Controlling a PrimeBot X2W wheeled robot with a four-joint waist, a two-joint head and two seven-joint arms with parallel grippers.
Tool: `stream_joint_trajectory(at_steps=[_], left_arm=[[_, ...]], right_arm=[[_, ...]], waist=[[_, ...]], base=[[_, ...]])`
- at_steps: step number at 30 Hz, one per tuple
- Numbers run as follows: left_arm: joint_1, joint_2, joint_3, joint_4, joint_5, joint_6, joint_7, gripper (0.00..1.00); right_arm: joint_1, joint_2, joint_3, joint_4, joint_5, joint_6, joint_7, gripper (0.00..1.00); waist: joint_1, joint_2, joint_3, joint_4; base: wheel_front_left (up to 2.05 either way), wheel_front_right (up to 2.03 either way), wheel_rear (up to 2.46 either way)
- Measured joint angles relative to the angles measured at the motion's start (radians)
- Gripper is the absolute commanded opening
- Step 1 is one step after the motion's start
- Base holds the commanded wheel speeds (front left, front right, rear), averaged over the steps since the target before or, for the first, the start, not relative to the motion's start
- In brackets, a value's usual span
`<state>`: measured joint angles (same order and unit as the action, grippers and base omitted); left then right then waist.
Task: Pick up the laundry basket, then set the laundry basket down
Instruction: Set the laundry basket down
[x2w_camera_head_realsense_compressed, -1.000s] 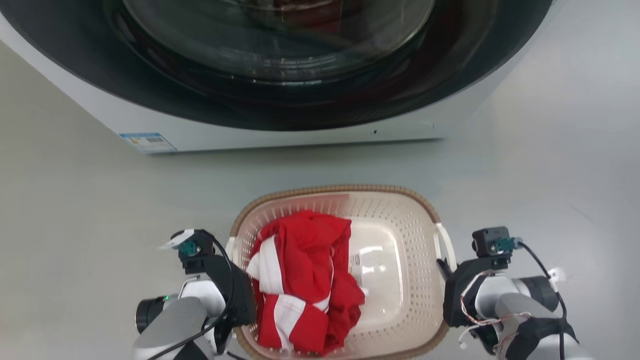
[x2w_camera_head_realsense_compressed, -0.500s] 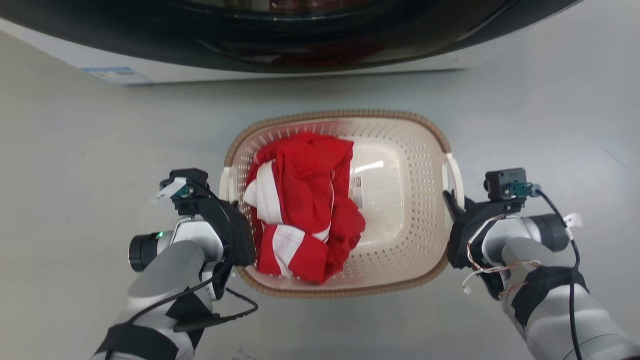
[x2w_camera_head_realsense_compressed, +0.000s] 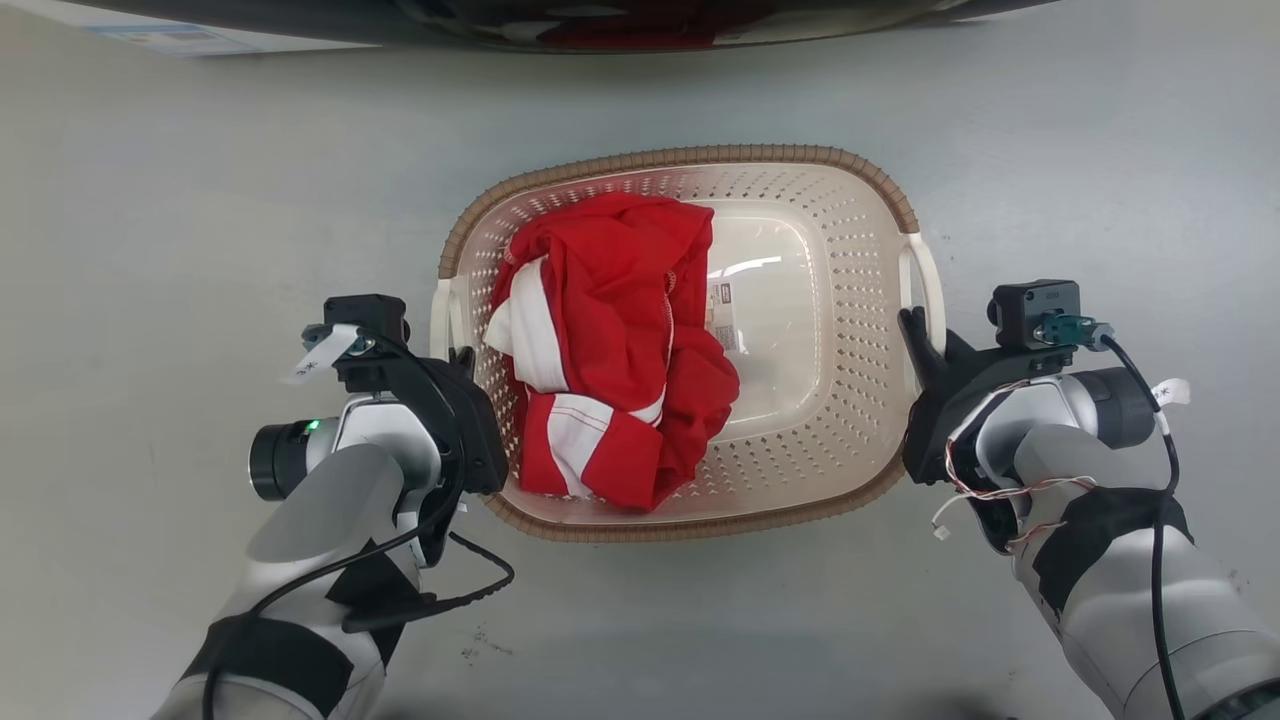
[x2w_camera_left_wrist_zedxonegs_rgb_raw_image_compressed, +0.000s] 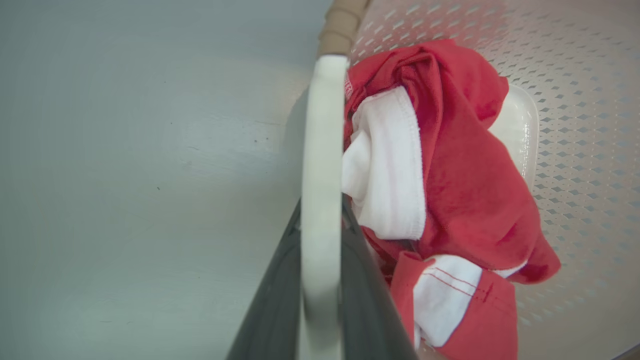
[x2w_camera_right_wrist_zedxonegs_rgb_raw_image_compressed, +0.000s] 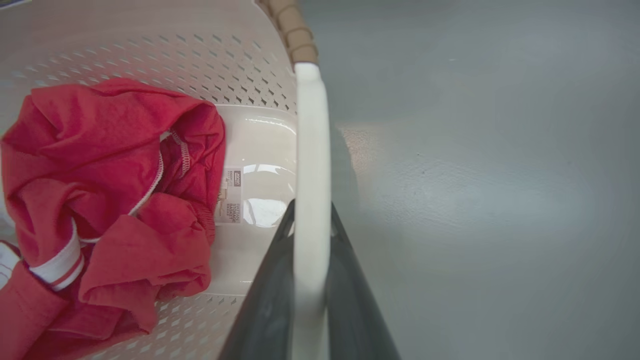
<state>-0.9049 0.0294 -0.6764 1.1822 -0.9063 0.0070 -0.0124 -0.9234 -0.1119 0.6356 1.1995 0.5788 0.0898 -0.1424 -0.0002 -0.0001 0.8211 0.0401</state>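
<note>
My left gripper (x2w_camera_left_wrist_zedxonegs_rgb_raw_image_compressed: 321, 202) is clamped on the white left handle (x2w_camera_left_wrist_zedxonegs_rgb_raw_image_compressed: 322, 125), and my right gripper (x2w_camera_right_wrist_zedxonegs_rgb_raw_image_compressed: 312, 204) on the right handle (x2w_camera_right_wrist_zedxonegs_rgb_raw_image_compressed: 311, 125). Between them, the laundry basket (x2w_camera_head_realsense_compressed: 850, 300) holds a crumpled red-and-white garment (x2w_camera_head_realsense_compressed: 610, 330) in its left half. A small label (x2w_camera_head_realsense_compressed: 722, 312) sits on its bare bottom. Whether it touches the grey floor (x2w_camera_head_realsense_compressed: 200, 200), I can't tell.

Crumpled red garment with white bands (x2w_camera_head_realsense_compressed: 610, 340) at centre of head view, slightly left of middle. White panel with red stitching at its lower end. Also seen in right half of left wrist view (x2w_camera_left_wrist_zedxonegs_rgb_raw_image_compressed: 450, 165) and left half of right wrist view (x2w_camera_right_wrist_zedxonegs_rgb_raw_image_compressed: 100, 190), with white ribbed edging visible there.

Glossy pale grey floor (x2w_camera_head_realsense_compressed: 150, 180) all round, with soft light patches. A few dark specks (x2w_camera_head_realsense_compressed: 475, 640) low centre.

Washing machine (x2w_camera_head_realsense_compressed: 900, 18) as a thin strip along top edge. Dark door curve with a red patch in it, can't tell if reflection. Blue-white sticker (x2w_camera_head_realsense_compressed: 165, 38) upper left on its white panel.
</note>
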Motion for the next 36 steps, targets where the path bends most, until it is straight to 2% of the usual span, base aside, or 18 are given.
stream_joint_trajectory(at_steps=[32, 33, 34, 35, 36], left_arm=[[-0.018, -0.007, -0.010, 0.063, 0.001, -0.051, -0.024, 0.00], [-0.018, -0.007, -0.010, 0.063, 0.001, -0.052, -0.023, 0.03], [-0.018, -0.007, -0.010, 0.063, 0.000, -0.052, -0.022, 0.52], [-0.018, -0.006, -0.010, 0.063, -0.003, -0.053, -0.015, 1.00], [-0.019, -0.004, -0.011, 0.064, -0.005, -0.053, -0.013, 1.00]], right_arm=[[-0.008, 0.019, 0.013, 0.049, 0.002, 0.016, -0.017, 0.00], [-0.008, 0.019, 0.013, 0.050, 0.002, 0.016, -0.017, 0.11], [-0.008, 0.019, 0.014, 0.050, 0.002, 0.016, -0.018, 0.68], [-0.008, 0.019, 0.014, 0.051, 0.002, 0.016, -0.018, 1.00], [-0.008, 0.019, 0.015, 0.052, 0.002, 0.016, -0.019, 1.00]], waist=[[0.0002, 0.0002, -0.022, 0.001], [0.0002, 0.0002, -0.022, 0.001], [0.0002, 0.0002, -0.022, 0.001], [0.0002, 0.0002, -0.023, 0.000], [0.0002, 0.0002, -0.023, 0.000]], base=[[0.00, 0.00, 0.00], [0.00, 0.00, 0.00], [0.00, 0.00, 0.00], [0.00, 0.00, 0.00], [0.00, 0.00, 0.00]])
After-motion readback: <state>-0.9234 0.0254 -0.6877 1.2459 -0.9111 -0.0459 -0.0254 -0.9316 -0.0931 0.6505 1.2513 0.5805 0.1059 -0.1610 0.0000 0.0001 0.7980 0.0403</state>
